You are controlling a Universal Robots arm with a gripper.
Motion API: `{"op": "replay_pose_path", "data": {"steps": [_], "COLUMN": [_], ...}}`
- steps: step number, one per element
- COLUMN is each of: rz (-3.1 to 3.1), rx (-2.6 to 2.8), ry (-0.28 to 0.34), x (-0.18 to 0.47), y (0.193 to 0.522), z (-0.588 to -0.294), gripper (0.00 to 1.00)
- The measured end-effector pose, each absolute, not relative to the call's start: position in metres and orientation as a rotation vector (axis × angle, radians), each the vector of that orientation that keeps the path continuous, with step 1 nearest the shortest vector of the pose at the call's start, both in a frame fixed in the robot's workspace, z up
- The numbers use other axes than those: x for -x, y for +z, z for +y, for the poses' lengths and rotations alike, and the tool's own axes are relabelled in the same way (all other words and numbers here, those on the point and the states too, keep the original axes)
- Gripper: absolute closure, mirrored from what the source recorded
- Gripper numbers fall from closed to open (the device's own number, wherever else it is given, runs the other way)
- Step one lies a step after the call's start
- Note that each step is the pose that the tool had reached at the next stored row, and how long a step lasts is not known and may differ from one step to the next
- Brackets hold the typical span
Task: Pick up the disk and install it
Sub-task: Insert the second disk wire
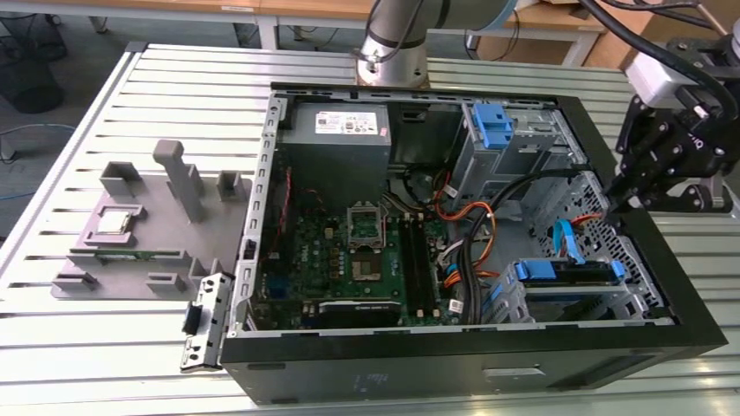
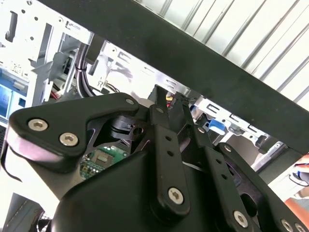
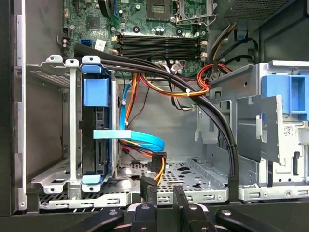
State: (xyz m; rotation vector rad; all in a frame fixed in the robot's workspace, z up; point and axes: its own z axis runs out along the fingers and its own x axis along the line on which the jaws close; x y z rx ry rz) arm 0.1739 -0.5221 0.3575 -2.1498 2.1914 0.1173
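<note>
The landmark here is the open black tower case (image 1: 463, 355), lying on its side on a table (image 1: 139, 113) of ribbed, pale metal slats. The disk (image 1: 563, 271), edged by its glossy blue plastic carrier, already sits on edge in a perforated bare-steel drive cage at the case's front corner, toward the exterior view's right; in the first wrist view the disk (image 3: 96, 140) shows as a dark slab between blue end tabs, slotted into that stamped grey cage, with a flat pale-blue ribbon cable (image 3: 140, 137) curving away from its side. The gripper (image 1: 628, 192), matt black and angular, hangs just outside the case's wall nearest the drive cage, above its rim and holding nothing. In the second wrist view the gripper (image 2: 168, 100) shows two slim, bolted black fingers (image 2: 159, 116) drawn nearly together, with only a thin gap between their tips; in the first wrist view the fingers (image 3: 148, 193) appear a little apart over the case floor. Deeper inside the case lie the green motherboard (image 1: 347, 260) with its dark memory slots, a bundle of orange and black cables (image 1: 486, 217), and a grey boxy power supply (image 1: 338, 130) in the far corner. Beside the case's other wall a grey moulded fixture (image 1: 145, 230) with upright posts rests on the slats.
</note>
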Motion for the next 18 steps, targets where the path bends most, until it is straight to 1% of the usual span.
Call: {"op": "replay_pose_path", "data": {"steps": [9, 18], "rz": [2.216, 2.232], "rx": [2.161, 2.163], "ry": [0.126, 0.126], "x": [-0.174, -0.174], "y": [0.354, 0.352], "z": [-0.525, -0.535], "gripper": [0.72, 0.72]}}
